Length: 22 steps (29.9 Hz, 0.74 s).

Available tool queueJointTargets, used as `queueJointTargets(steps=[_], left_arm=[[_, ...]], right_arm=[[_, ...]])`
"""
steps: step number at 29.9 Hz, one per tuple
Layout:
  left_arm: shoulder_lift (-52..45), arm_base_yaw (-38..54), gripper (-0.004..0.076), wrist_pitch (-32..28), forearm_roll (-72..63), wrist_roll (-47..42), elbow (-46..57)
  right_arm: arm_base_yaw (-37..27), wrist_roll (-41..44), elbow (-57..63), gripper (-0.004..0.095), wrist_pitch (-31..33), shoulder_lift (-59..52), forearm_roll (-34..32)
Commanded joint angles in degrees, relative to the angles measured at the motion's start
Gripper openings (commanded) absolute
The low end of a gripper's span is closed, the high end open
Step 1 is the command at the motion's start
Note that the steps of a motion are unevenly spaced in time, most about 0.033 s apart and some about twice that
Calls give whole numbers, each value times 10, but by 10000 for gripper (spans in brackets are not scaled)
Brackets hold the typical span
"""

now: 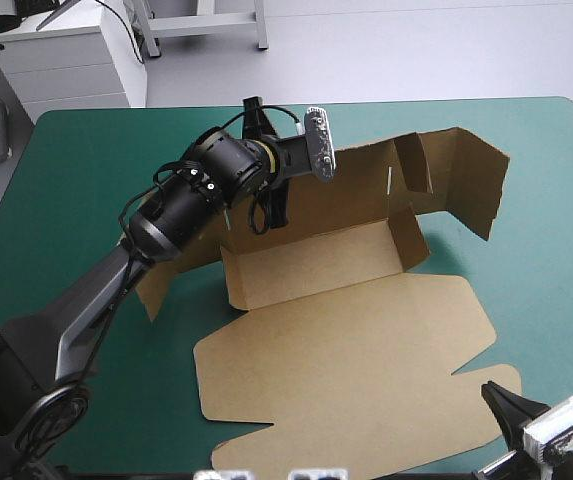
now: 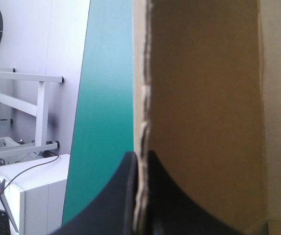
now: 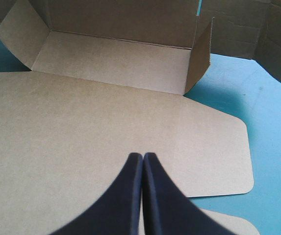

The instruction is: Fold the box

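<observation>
One wall of the box (image 1: pixel 346 340) is clamped by the left gripper (image 1: pixel 269 212); the right gripper (image 1: pixel 501 402) is held clear of the board.

The box is laid at the middle of the teal-green cover (image 1: pixel 551 200), with its lid flat toward the near edge, its rear and side walls raised, and a flapped panel stood up at the far right. In the left wrist view the raised wall's edge (image 2: pixel 141 98) is seen between the black fingers (image 2: pixel 125 196), all but closed on it. In the right wrist view the right gripper (image 3: pixel 142 155) is seen pressed together in one pointed arch, nothing gripped, facing the lid (image 3: pixel 106 127).
</observation>
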Motion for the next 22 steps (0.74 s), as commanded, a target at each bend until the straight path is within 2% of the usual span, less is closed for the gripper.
queueJointTargets(steps=[1,8,15,22], left_arm=[[-30,-2,-8,-58,20,17,13],[-34,-2,-8,-143,121,-40,102],[-34,-12,-8,-252,223,-108,134],[-34,-31,-8,-293,256,-108,138]], right_arm=[[0,-1,-13,-19,-43,9,6],[0,-1,-13,-19,-43,9,6],[0,-1,-13,-19,-43,9,6],[0,-1,-13,-19,-44,9,6]])
